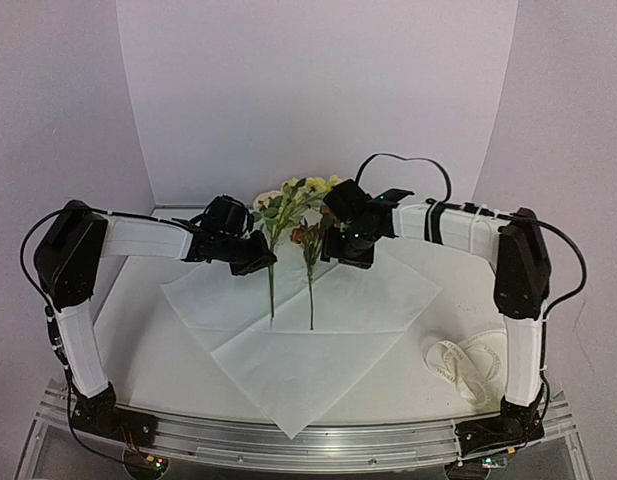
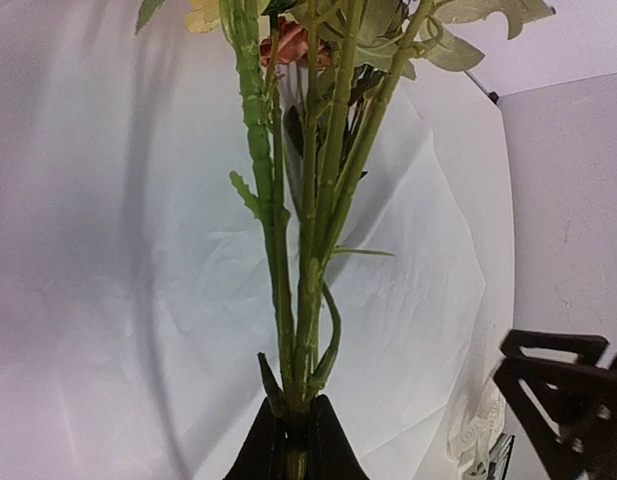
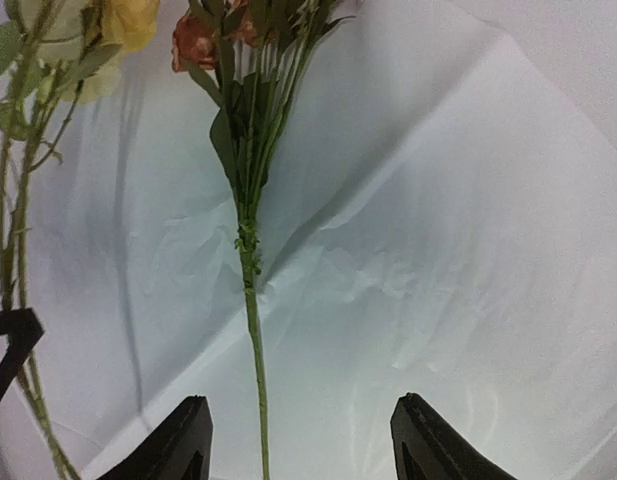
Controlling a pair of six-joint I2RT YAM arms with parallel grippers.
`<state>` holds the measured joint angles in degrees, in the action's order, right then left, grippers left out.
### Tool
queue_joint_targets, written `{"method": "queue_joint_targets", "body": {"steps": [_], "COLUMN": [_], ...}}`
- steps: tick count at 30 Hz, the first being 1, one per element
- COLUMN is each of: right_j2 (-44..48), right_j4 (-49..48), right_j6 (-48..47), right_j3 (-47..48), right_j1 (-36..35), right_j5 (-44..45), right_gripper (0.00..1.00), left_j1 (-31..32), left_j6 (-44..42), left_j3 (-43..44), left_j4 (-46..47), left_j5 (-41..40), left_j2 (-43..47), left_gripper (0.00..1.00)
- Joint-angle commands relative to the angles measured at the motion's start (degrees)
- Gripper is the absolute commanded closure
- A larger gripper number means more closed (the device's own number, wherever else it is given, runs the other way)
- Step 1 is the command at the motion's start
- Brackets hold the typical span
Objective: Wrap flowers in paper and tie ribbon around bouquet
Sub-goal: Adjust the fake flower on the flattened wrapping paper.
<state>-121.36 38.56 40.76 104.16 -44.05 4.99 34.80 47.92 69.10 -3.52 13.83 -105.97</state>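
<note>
Right end effector (image 3: 300,425) gapes astride a single stem (image 3: 253,320) pointing straight away; left end effector (image 2: 296,440) clamps the other flowers (image 2: 310,290).

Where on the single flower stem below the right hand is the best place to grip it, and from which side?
Probably the bare lower stem, under the leaves: it is thin, straight and free of foliage there. It seems to lie on the white paper inside the open right hand, so come straight down from above, one finger on each side.
</note>
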Motion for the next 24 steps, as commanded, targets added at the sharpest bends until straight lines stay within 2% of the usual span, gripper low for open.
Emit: {"method": "queue_joint_targets", "body": {"steps": [1,9,24], "right_j2": [10.7,19.2,20.6], "right_j4": [0.0,-0.1,-0.4], "right_j6": [-0.1,-0.3,0.3], "right_j3": [-6.7,-16.6,-19.6], "right_j1": [1.5,2.0,2.0], "right_j5": [4.3,6.9,6.7], "right_gripper": [0.36,0.34,0.33], "left_j1": [1.8,3.6,5.0], "left_j6": [-0.9,-0.6,-3.8], "left_j3": [9.4,17.0,23.5], "left_j4": [2.1,-0.2,-2.9], "left_j5": [-3.8,-6.8,-7.2], "left_j2": [-5.3,-14.7,-20.1], "left_gripper": [1.00,1.00,1.00]}}
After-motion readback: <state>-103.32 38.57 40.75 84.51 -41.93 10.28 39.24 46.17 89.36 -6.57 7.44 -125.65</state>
